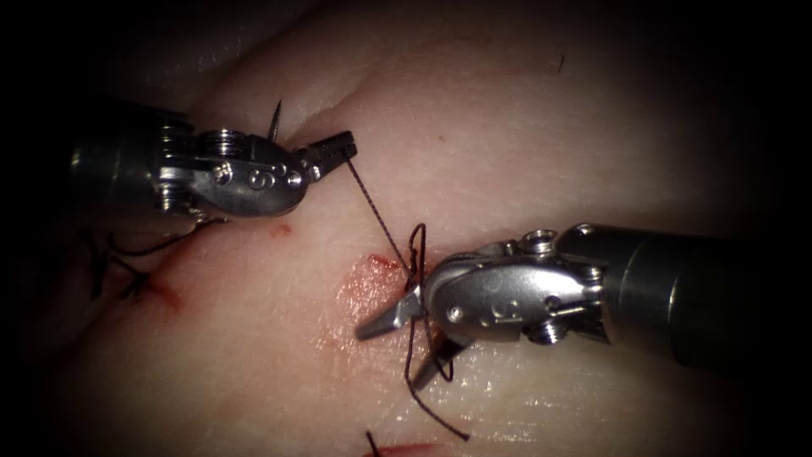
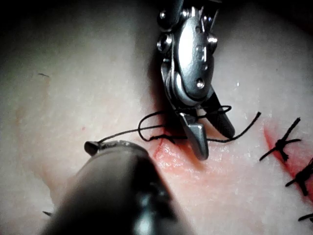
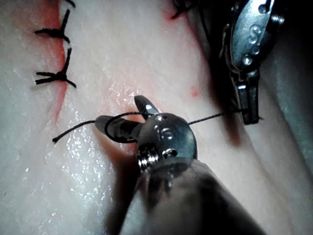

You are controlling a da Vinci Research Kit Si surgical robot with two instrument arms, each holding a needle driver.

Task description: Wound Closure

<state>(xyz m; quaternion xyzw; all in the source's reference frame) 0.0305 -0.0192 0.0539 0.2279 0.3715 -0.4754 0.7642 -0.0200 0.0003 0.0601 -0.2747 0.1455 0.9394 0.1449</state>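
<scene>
My left tool (image 1: 342, 151) sits left of the cut with its jaws shut on the dark thread (image 1: 376, 211). The thread runs taut down to the red-stained cut (image 1: 372, 275) in the tissue (image 1: 524, 144). My right tool (image 1: 389, 360) comes in from the right over the cut, jaws open and holding nothing, with the thread looped around them. A loose tail of thread (image 1: 440, 423) trails toward the front. The needle's point (image 1: 275, 120) sticks up behind the left tool's wrist, its body hidden. The looped right tool (image 2: 215, 145) (image 3: 120, 111) and the shut left tool (image 3: 249, 117) (image 2: 92, 147) are seen close up.
Finished dark stitches (image 1: 127, 279) lie on the cut at the far left, with red fluid around them; they also appear as knots (image 2: 281, 147) (image 3: 54, 78). A small red spot (image 1: 281, 228) marks the tissue under the left tool.
</scene>
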